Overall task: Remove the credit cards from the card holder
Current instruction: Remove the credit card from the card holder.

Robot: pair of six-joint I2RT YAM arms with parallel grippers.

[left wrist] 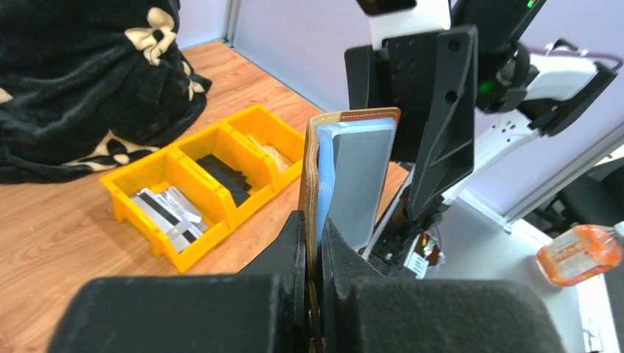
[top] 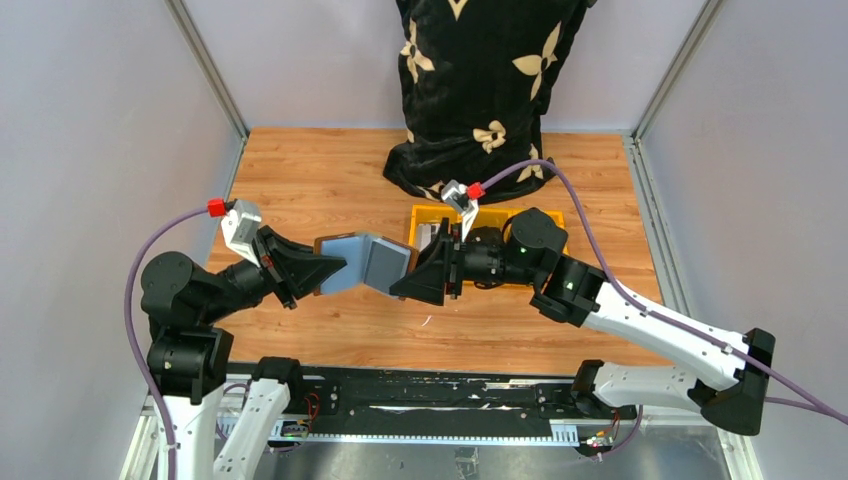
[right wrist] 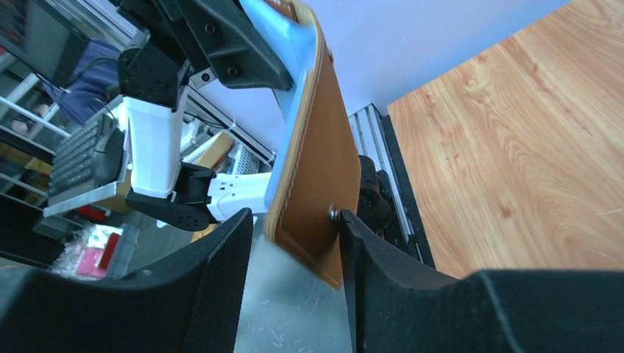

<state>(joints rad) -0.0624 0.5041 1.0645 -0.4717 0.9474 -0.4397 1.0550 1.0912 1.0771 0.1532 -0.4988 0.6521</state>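
Note:
The brown card holder (top: 365, 262) hangs open in the air between my two grippers, its grey-blue inner side facing up. My left gripper (top: 330, 268) is shut on its left flap, and in the left wrist view the fingers (left wrist: 313, 228) pinch the brown edge (left wrist: 313, 169). My right gripper (top: 405, 275) is open around the right flap (right wrist: 316, 162), with one finger (right wrist: 353, 243) against the flap's metal snap and a gap on the other side. Grey credit cards with dark stripes (left wrist: 165, 209) lie in the bin's nearest compartment. I cannot tell whether any card sits inside the holder.
A yellow three-compartment bin (left wrist: 188, 250) stands on the wooden table under my right arm (top: 500, 211), with dark items in its middle compartment. A black cloth bag with tan flowers (top: 480, 80) stands at the back. Grey walls close both sides.

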